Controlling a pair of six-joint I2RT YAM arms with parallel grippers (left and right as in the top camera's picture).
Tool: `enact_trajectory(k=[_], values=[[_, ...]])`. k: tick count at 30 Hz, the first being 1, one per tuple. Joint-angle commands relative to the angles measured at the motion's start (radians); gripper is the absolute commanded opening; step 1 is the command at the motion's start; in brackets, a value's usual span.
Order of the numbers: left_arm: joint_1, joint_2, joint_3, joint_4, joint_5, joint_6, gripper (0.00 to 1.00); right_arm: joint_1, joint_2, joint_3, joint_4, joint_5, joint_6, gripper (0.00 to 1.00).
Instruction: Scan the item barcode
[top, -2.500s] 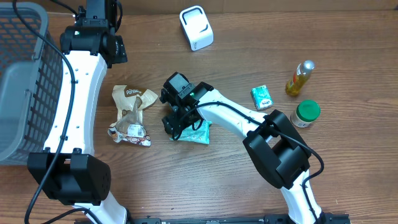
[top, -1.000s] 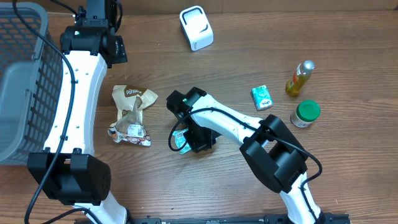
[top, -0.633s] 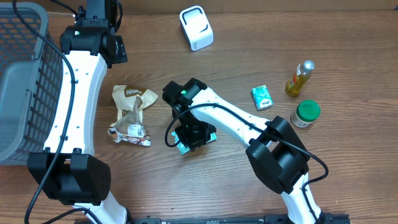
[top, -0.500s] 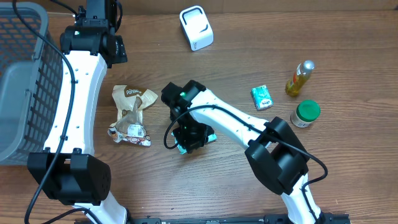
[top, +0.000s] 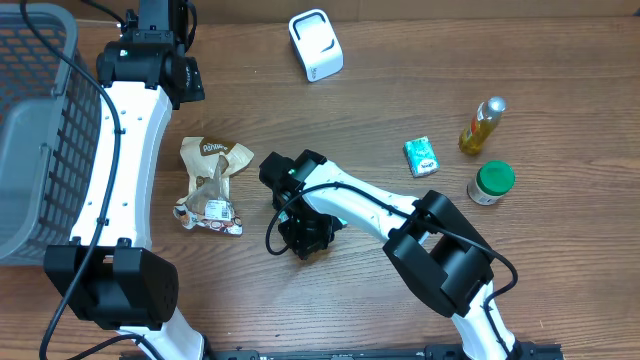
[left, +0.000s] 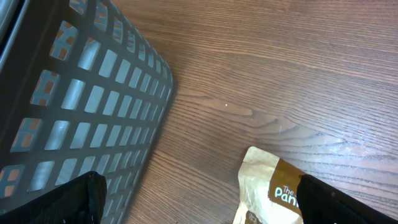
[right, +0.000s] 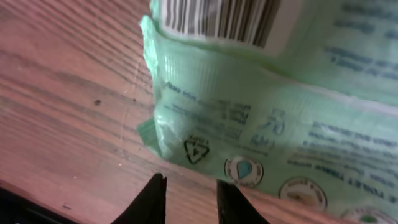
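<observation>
Seen from overhead, the wooden tabletop (top: 540, 300) carries everything I am working with, and the grey basket (top: 40, 150) takes up its left edge. My left arm (top: 125, 150) runs alongside that basket. Its end effector (left: 205, 208) is released, with the dark fingers (left: 74, 199) spread wide above bare wood and nothing between them. My right arm (top: 370, 205) reaches to mid-table, where its end effector (right: 189, 199) hangs low over the green packet (right: 267, 118).

From the right wrist, the two fingertips (right: 154, 198) stand slightly parted at the packet's edge. Only wood grain shows in the gap, though the right end effector is mostly closed.

The packet lies flat on the tabletop with its barcode (right: 214, 18) facing up. In the overhead view the end effector hides most of it.

A crumpled brown snack bag (top: 210, 185) lies just to the packet's left. The white scanner (top: 316, 45) sits well apart near the far edge. To the right stand a green-lidded jar (top: 491, 182) and a yellow bottle (top: 482, 125), with a small green pack (top: 422, 156) near them.
</observation>
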Motion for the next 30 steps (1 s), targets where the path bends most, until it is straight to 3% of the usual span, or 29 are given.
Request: enact_trajectory(k=[1, 11, 14, 18, 23, 27, 30], values=[[-0.007, -0.019, 0.016, 0.001, -0.013, 0.008, 1.0, -0.003, -0.032, -0.008, 0.026, -0.003, 0.0, 0.24], [-0.007, -0.019, 0.016, 0.001, -0.013, 0.008, 1.0, -0.029, -0.032, -0.008, 0.117, 0.116, 0.005, 0.24], [-0.007, -0.019, 0.016, 0.001, -0.013, 0.008, 1.0, -0.042, -0.032, -0.008, 0.122, 0.115, 0.004, 0.17], [-0.007, -0.019, 0.016, 0.001, -0.013, 0.008, 1.0, -0.063, -0.032, 0.02, 0.147, 0.108, 0.06, 0.16], [-0.007, -0.019, 0.016, 0.001, -0.013, 0.008, 1.0, -0.082, -0.051, 0.105, 0.083, 0.002, 0.005, 0.14], [-0.007, -0.019, 0.016, 0.001, -0.013, 0.008, 1.0, -0.127, -0.119, 0.189, 0.04, 0.003, 0.001, 0.18], [-0.007, -0.019, 0.016, 0.001, -0.013, 0.008, 0.99, -0.206, -0.156, 0.191, 0.024, 0.032, 0.119, 0.32]])
